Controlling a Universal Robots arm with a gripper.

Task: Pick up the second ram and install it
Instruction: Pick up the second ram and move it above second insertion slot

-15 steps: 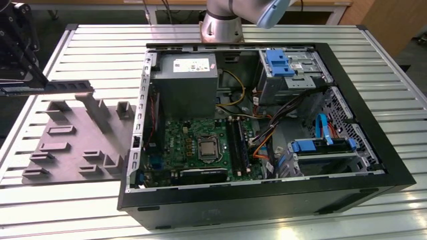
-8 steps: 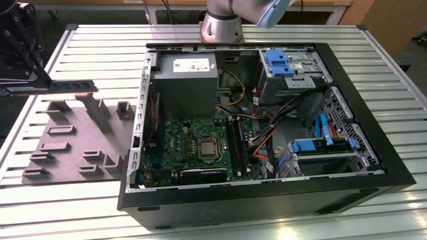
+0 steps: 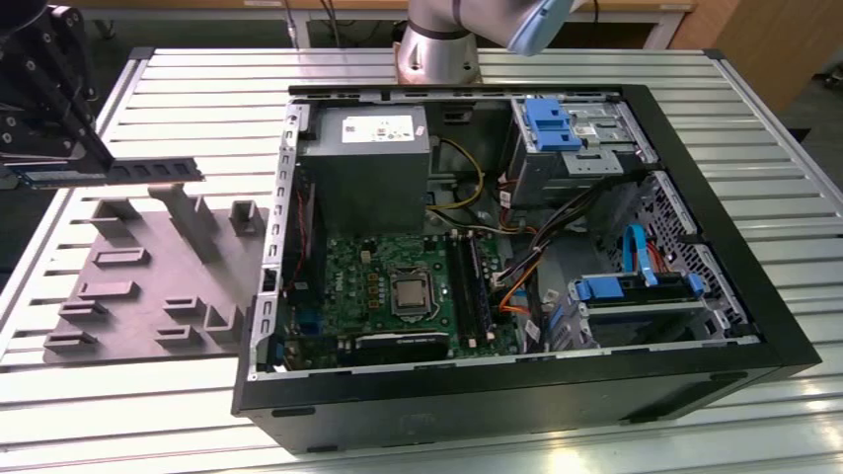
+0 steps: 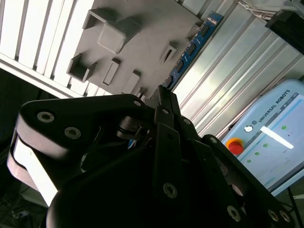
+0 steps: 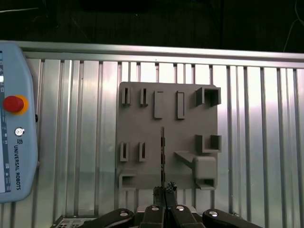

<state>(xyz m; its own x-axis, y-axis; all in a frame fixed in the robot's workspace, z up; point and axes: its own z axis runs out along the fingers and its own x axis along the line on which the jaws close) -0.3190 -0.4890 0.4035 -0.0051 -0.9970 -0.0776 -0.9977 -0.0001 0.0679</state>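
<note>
The gripper [image 5: 164, 191] is cut off at the exterior view's left edge, so we read its jaws from the first wrist view. There they're pinched narrow on the second ram [image 3: 148, 171], seen edge-on as a thin line. The stick hangs level over the grey fixture plate [image 3: 145, 267], well apart from the open computer case [image 3: 527, 395]. Its memory slots are in plain view just right of the CPU. Everything sits on a ribbed metal table [image 3: 764, 178]. We count one stick, one plate, one case and one teach pendant [image 5: 16, 142].
</note>
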